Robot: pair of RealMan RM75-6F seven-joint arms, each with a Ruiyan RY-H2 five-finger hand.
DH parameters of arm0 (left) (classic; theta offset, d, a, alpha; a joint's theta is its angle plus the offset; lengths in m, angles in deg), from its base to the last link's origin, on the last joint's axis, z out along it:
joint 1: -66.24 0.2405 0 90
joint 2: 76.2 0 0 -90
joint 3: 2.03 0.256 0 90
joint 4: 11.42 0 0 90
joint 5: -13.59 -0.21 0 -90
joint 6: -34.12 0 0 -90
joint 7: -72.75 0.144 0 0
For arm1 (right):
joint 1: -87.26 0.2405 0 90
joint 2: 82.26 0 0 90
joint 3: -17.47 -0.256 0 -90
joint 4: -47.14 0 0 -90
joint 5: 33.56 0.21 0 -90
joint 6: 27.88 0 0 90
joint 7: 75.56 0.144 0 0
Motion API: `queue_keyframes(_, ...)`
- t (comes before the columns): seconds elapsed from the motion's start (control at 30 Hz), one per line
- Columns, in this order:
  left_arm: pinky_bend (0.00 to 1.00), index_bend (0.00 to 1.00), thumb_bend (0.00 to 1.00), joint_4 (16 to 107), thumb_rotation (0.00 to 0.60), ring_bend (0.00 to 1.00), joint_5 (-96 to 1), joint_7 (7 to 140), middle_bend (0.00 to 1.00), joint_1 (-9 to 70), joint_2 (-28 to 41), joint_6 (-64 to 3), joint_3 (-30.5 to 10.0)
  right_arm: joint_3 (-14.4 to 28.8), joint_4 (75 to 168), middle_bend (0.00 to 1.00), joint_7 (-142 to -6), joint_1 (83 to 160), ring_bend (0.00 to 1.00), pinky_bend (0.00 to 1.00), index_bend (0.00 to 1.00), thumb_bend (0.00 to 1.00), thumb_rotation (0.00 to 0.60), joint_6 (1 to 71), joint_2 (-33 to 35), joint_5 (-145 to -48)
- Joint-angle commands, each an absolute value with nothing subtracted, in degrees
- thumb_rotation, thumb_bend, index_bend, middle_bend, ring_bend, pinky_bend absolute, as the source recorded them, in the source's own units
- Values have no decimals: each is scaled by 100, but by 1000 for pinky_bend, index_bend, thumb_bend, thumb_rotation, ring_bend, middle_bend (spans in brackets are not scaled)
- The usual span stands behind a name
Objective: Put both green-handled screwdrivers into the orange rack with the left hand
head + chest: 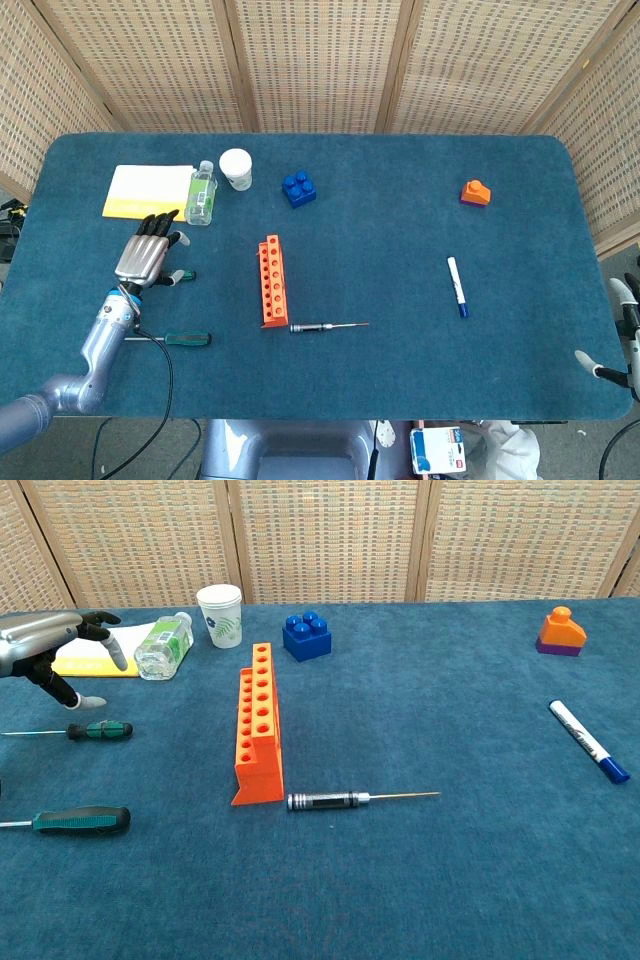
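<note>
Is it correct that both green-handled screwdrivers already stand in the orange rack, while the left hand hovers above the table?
No. Both green-handled screwdrivers lie on the table, left of the orange rack, as the chest view shows. The left hand does hover above the table.

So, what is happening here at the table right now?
A robot is working at a blue table. Its left hand hovers open above the smaller green-handled screwdriver, holding nothing. The larger green-handled screwdriver lies nearer the front edge. Both are still on the cloth, left of the orange rack, whose holes look empty. A silver screwdriver lies by the near end of the rack. Only the tips of the right hand show at the edge of the table.
</note>
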State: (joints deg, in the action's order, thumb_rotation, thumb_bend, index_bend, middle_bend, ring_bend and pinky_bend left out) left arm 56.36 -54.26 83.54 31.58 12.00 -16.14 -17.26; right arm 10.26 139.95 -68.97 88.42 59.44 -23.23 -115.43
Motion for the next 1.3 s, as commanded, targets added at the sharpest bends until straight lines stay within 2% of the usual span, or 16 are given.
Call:
queue_keyframes(0.03, 0, 384, 283, 5393, 600, 0, -5277, 8337, 0, 3066, 1354, -1446, -1674, 1027, 13976, 0, -6912, 8871, 0, 0, 5, 0, 600, 5889, -2310, -11515)
queue_keyframes(0.9, 0, 421, 283, 4509, 600, 0, -5223, 7472, 0, 3121, 1765, -1233, -1349, 1082, 14000, 0, -6933, 8918, 0, 0, 5, 0, 600, 5738, -2332, -11490)
queue_keyframes(1.3, 0, 537, 280, 4339, 600, 0, -5286, 7335, 0, 3058, 1910, -1221, -1311, 1085, 14003, 0, -6925, 8924, 0, 0, 5, 0, 600, 5723, -2337, -11475)
